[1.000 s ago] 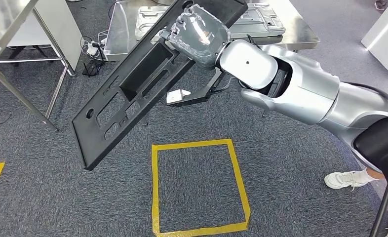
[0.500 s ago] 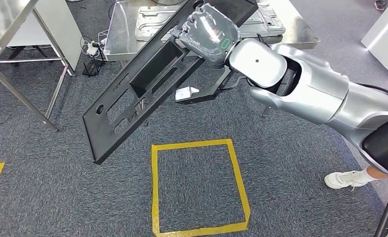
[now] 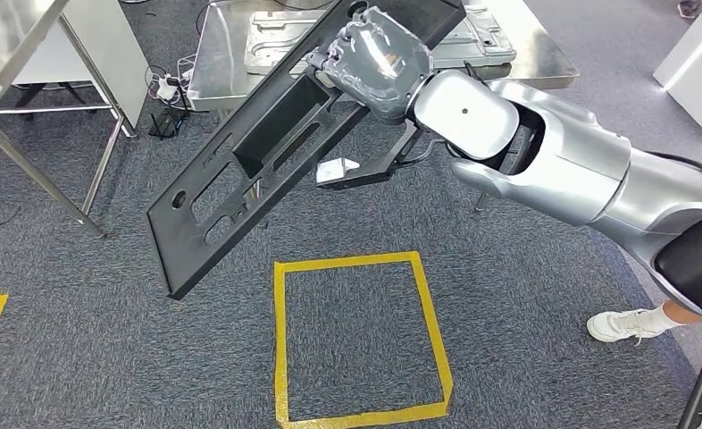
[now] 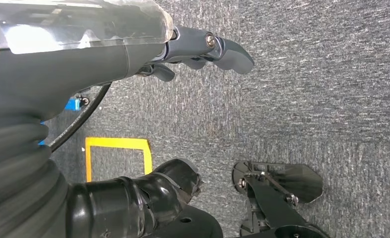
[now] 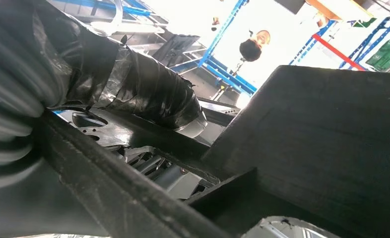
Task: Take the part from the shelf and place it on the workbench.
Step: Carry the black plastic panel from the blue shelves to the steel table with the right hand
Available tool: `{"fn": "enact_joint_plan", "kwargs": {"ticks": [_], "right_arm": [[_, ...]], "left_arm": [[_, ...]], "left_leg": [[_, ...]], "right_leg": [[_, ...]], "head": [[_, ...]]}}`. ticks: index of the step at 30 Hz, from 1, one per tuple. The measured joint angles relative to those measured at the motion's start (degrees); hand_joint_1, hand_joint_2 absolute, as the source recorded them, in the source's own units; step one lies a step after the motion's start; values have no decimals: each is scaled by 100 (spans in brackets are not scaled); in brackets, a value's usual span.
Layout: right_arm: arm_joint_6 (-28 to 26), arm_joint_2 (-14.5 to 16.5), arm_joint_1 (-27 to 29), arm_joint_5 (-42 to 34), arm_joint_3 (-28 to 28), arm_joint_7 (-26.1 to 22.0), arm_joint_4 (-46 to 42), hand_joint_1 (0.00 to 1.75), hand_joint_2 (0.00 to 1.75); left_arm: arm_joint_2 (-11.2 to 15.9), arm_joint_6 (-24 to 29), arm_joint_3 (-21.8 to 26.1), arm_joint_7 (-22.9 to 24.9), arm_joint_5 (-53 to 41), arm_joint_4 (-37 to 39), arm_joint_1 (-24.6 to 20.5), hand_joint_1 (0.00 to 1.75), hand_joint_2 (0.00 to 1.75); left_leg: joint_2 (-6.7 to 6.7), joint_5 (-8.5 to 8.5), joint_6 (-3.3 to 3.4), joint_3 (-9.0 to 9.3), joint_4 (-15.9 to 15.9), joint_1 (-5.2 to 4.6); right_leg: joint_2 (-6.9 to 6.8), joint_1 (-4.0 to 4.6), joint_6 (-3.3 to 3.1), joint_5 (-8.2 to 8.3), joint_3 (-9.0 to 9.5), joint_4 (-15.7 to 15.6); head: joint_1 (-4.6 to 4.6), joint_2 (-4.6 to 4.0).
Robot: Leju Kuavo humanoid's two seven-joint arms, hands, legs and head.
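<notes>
A long black plastic panel [image 3: 240,170] with several cut-outs hangs slanted above the carpet, its lower end toward me. My right hand [image 3: 374,58] grips its upper end, just in front of the steel workbench [image 3: 222,71]. Seen from the right wrist, the black panel [image 5: 322,144] looms close and my tape-wrapped thumb [image 5: 148,94] lies against it. My left hand [image 4: 203,47] hangs over the grey carpet, fingers stretched out and holding nothing.
A grey stamped metal plate [image 3: 463,31] lies on the workbench. A yellow taped square [image 3: 361,340] marks the carpet below the panel. Steel table legs [image 3: 39,174] stand at left, and a power strip [image 3: 164,89] lies under the bench. A person's white shoe [image 3: 629,323] is at right.
My right hand has carried the panel only slightly to the right; its lower end still hangs by the yellow square's side. Over the last half second it barely moved.
</notes>
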Motion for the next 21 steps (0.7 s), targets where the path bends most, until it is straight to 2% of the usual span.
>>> {"fn": "enact_joint_plan", "kwargs": {"ticks": [6, 8, 10, 11, 13, 14, 15, 16, 17, 18, 19, 20, 21], "right_arm": [[-66, -3, 1, -93, 0, -13, -15, 175, 175], [-76, -11, 0, -96, -1, -13, -23, 175, 175], [-89, -34, -2, -107, -8, -13, -35, 175, 175], [-96, -45, -9, -113, -13, -13, -41, 175, 175], [-105, -56, -16, -120, -15, -13, -50, 175, 175], [-107, -59, -7, -122, -13, -13, -52, 175, 175], [-106, -63, 7, -123, -9, -13, -53, 175, 175], [-105, -67, 18, -123, -6, -14, -54, 175, 175], [-105, -73, 25, -123, -5, -14, -54, 175, 175], [-105, -78, 28, -123, -5, -15, -54, 175, 175], [-105, -89, 25, -123, -2, -14, -53, 175, 175], [-106, -99, 29, -123, 4, -14, -57, 175, 175], [-105, -107, 41, -123, 9, -15, -65, 175, 175]], "left_arm": [[0, 1, 0, -4, -11, 0, -5, 0, 175], [-3, 4, 0, -7, -15, 0, -9, 0, 175], [-20, 10, 0, -13, -24, 0, -12, 0, 175], [-28, 11, 0, -15, -29, 0, -12, 0, 175], [-35, 13, 0, -17, -34, 0, -10, 0, 175], [-35, 13, 0, -17, -34, 0, -9, 0, 175], [-35, 13, 0, -16, -34, 0, -8, 0, 175], [-37, 13, 0, -16, -34, 0, -8, 0, 175], [-38, 13, 0, -16, -34, 0, -9, 0, 175], [-38, 13, 0, -16, -34, 0, -11, 0, 175], [-22, 16, 1, -16, -34, -1, -12, 0, 175], [-17, 19, 2, -16, -34, -2, -16, 0, 175], [-13, 22, 2, -16, -34, -2, -24, 0, 175]], "left_leg": [[0, -2, 3, -1, 4, -2], [22, 20, 49, 35, -41, 5], [109, 98, 110, 158, -235, 52], [172, 138, 129, 229, -346, 84], [305, 149, 130, 315, -448, 129], [379, 132, 110, 338, -450, 151], [453, 103, 77, 361, -442, 180], [527, 62, 30, 385, -421, 217], [598, 7, -30, 413, -383, 263], [666, -67, -105, 436, -319, 303], [721, -145, -186, 442, -250, 319], [766, -216, -260, 441, -174, 315], [804, -267, -319, 446, -123, 295]], "right_leg": [[1, -6, 3, 4, 1, -7], [42, -5, 31, 30, 23, -66], [-44, 12, 76, 20, 32, -76], [-138, 17, 111, -49, -33, 44], [-319, -45, 206, -304, -383, 642], [-348, -95, 264, -403, -598, 987], [-371, -150, 326, -414, -762, 1215], [-399, -206, 390, -311, -824, 1236], [-447, -262, 457, -105, -761, 1023], [-555, -311, 537, 126, -619, 651], [-681, -328, 591, 285, -489, 351], [-768, -331, 581, 369, -403, 146], [-820, -324, 532, 365, -388, 84]], "head": [[0, 0], [-2, 1], [1, -1], [4, -1], [9, -2], [9, -1], [8, -1], [9, -1], [8, -1], [9, -2], [13, -2], [12, 0], [9, 1]]}}
